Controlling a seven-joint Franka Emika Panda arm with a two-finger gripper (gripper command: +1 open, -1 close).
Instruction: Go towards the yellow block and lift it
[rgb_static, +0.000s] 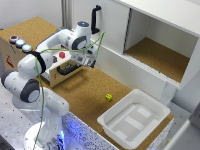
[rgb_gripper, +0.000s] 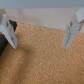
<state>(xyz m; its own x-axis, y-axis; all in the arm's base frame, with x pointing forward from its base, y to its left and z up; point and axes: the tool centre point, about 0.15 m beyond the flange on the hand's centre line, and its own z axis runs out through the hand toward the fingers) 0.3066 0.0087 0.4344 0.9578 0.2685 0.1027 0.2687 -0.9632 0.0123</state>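
Observation:
The yellow block (rgb_static: 108, 97) is a tiny cube with dark specks, lying on the cork tabletop (rgb_static: 85, 92) just off the white bin's near-left corner. My gripper (rgb_static: 89, 62) hangs above the cork well towards the exterior view's left of the block and apart from it. In the wrist view the gripper (rgb_gripper: 40, 44) is open, its two fingers (rgb_gripper: 70, 35) spread wide with only bare cork between them. That view does not show the block.
A white bin (rgb_static: 134, 117) stands at the table's front right corner. A wooden box with a red button (rgb_static: 62, 55) sits beside the gripper. A white cabinet with an open cork-floored compartment (rgb_static: 160, 55) and a black handle (rgb_static: 95, 19) lines the back.

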